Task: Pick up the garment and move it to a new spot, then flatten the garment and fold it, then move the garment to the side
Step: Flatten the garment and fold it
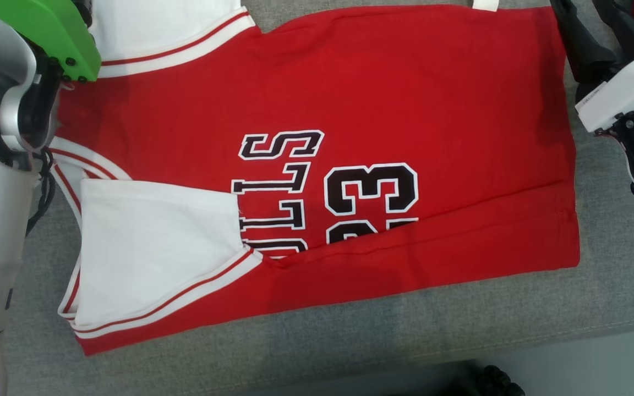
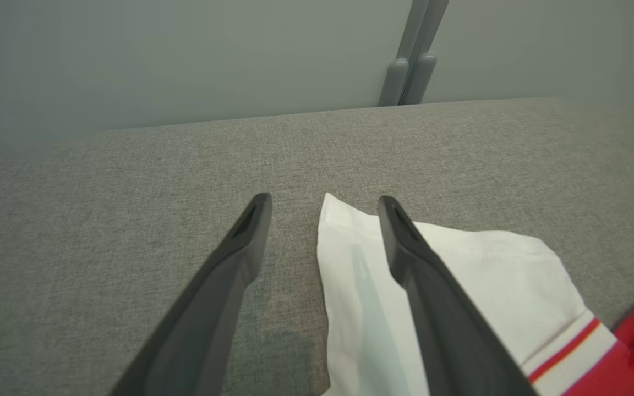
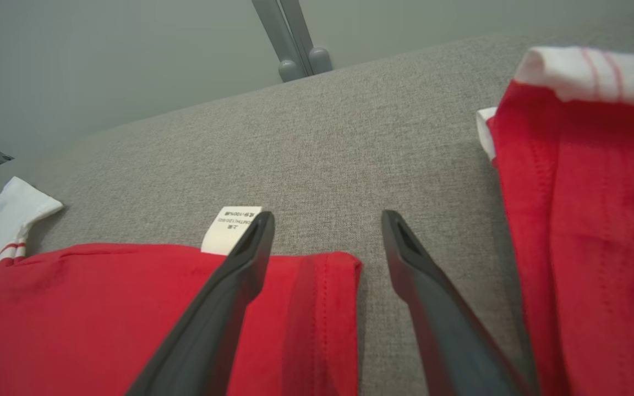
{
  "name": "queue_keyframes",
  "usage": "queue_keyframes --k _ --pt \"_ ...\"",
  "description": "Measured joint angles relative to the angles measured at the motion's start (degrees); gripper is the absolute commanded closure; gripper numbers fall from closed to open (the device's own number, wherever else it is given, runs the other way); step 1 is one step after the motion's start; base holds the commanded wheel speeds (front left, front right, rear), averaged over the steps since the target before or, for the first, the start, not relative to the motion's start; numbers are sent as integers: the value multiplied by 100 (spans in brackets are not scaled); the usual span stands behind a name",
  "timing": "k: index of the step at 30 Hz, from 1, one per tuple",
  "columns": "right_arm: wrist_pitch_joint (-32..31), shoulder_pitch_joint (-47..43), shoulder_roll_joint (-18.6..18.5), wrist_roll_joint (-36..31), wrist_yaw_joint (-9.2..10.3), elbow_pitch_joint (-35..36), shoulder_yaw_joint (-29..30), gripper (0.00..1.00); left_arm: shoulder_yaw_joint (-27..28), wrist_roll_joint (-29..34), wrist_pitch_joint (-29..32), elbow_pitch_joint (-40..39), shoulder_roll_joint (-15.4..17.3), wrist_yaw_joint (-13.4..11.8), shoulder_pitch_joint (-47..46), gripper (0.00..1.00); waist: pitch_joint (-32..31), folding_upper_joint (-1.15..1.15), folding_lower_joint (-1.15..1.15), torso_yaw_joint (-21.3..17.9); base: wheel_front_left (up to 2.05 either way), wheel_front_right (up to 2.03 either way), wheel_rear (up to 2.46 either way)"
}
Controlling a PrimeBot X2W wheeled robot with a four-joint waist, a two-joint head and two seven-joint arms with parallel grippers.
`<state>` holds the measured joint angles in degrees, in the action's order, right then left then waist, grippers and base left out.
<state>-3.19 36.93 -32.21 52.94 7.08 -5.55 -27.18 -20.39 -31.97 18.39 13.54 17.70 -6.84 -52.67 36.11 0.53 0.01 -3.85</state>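
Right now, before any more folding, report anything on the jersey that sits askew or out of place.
The red jersey has its near edge folded over on a slant, covering part of the printed number. A white care label pokes out past its far edge. No damage is visible.

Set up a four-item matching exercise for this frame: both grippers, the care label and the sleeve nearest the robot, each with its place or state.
Column one:
1. left gripper
2. right gripper
3. care label
4. near sleeve

Column two:
A. folded onto the jersey front
B. open, above the jersey's hem corner
C. open, above the far sleeve corner
D. sticking out past the jersey's far edge

Pairs: 1-C, 2-B, 3-D, 4-A
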Motion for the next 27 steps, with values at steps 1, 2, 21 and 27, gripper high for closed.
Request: queue_keyframes --k 1,2,21,27 --pt "-36 76 35 -10 -2 -47 -48 0 8 -1 33 104 1 0 -63 0 60 0 0 -21 0 0 0" --pt "-65 140 69 -13 -8 -99 -87 0 13 -1 66 203 0 1 -114 0 114 0 0 -44 0 0 0" --pt "-369 750 399 -102 -254 -775 -436 0 -7 -207 348 1434 -180 305 -923 0 446 0 -1 -341 0 0 0" --pt "-369 759 586 -53 -421 -775 -495 0 -15 -204 379 1745 -207 330 -1038 0 403 0 -1 -345 0 0 0"
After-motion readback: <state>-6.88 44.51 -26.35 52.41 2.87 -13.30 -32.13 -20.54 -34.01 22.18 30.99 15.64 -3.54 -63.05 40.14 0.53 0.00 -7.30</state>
